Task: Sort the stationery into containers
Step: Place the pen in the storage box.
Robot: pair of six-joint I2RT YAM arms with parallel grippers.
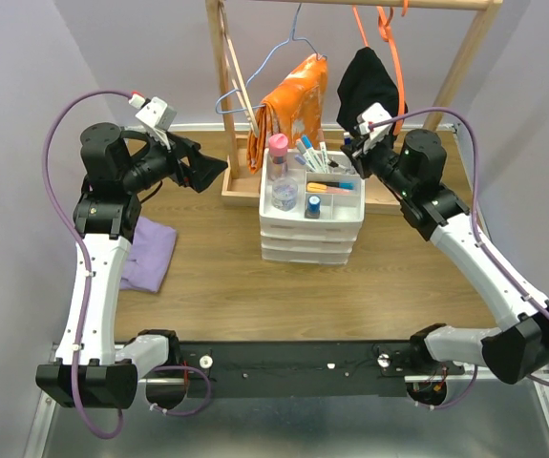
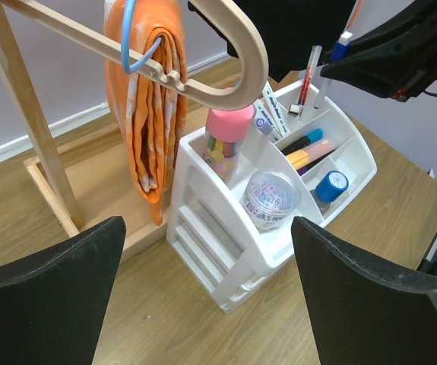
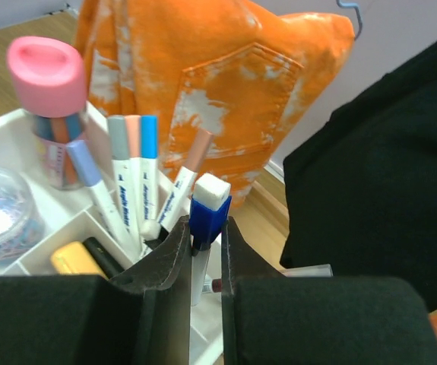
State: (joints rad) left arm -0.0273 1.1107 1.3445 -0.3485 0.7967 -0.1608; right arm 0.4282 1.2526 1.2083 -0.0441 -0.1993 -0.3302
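The white divided tray (image 1: 358, 203) tops a small white drawer unit (image 1: 307, 239) at the table's middle. In its compartments stand a pink-capped bottle (image 1: 278, 148), a clear jar of clips (image 2: 271, 199), a blue-capped bottle (image 2: 330, 185) and several white markers (image 3: 131, 182); orange and black pens (image 2: 309, 153) lie flat. My right gripper (image 3: 203, 236) is shut on a blue-capped white marker (image 3: 209, 207), held upright over the tray's back right compartment. My left gripper (image 2: 207, 293) hangs open and empty to the left of the unit, above the table.
A wooden clothes rack (image 1: 241, 186) stands just behind the tray, with an orange cloth (image 1: 288, 105) and a black garment (image 1: 369, 88) hanging close over it. A wooden hanger (image 2: 237, 53) reaches above the pink cap. A purple cloth (image 1: 150, 250) lies at the left.
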